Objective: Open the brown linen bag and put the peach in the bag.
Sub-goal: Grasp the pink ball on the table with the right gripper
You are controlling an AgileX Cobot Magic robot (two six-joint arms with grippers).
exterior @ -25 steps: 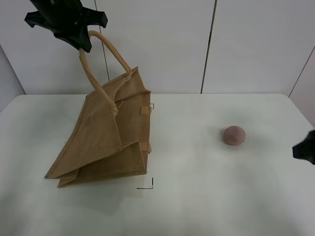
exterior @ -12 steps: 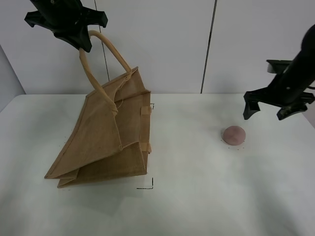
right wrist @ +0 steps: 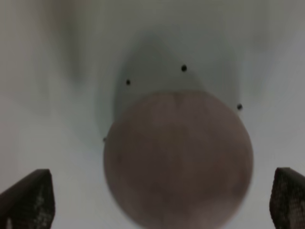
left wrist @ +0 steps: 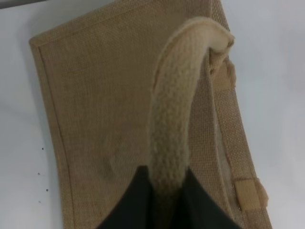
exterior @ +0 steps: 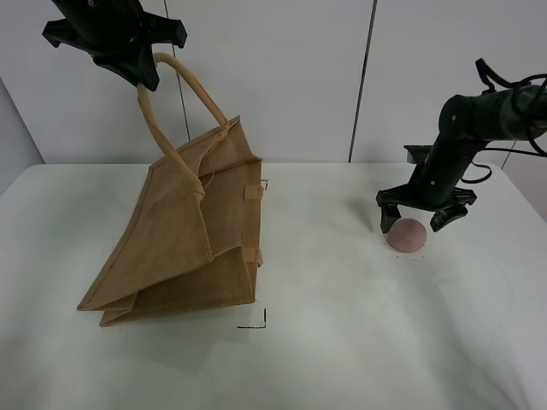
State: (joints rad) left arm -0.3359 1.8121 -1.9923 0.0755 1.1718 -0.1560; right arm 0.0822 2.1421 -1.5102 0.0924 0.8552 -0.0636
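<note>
The brown linen bag (exterior: 184,243) stands tilted on the white table, lifted by one of its padded loop handles (exterior: 184,85). My left gripper (exterior: 141,73) is shut on that handle high above the bag; in the left wrist view the handle (left wrist: 174,114) runs up between the dark fingers over the bag's side (left wrist: 105,119). The peach (exterior: 407,233) lies on the table at the right. My right gripper (exterior: 414,224) is open and hangs right over it, one finger on each side. In the right wrist view the peach (right wrist: 178,157) fills the middle between the fingertips (right wrist: 31,200).
The white table (exterior: 342,342) reaches to a white panelled wall (exterior: 299,77) behind. Small black corner marks (exterior: 256,320) lie in front of the bag. Black dots (right wrist: 184,68) ring the peach's spot.
My right arm has swung in from the right edge and come down over the peach with its fingers spread. The left gripper and the bag have not moved.
</note>
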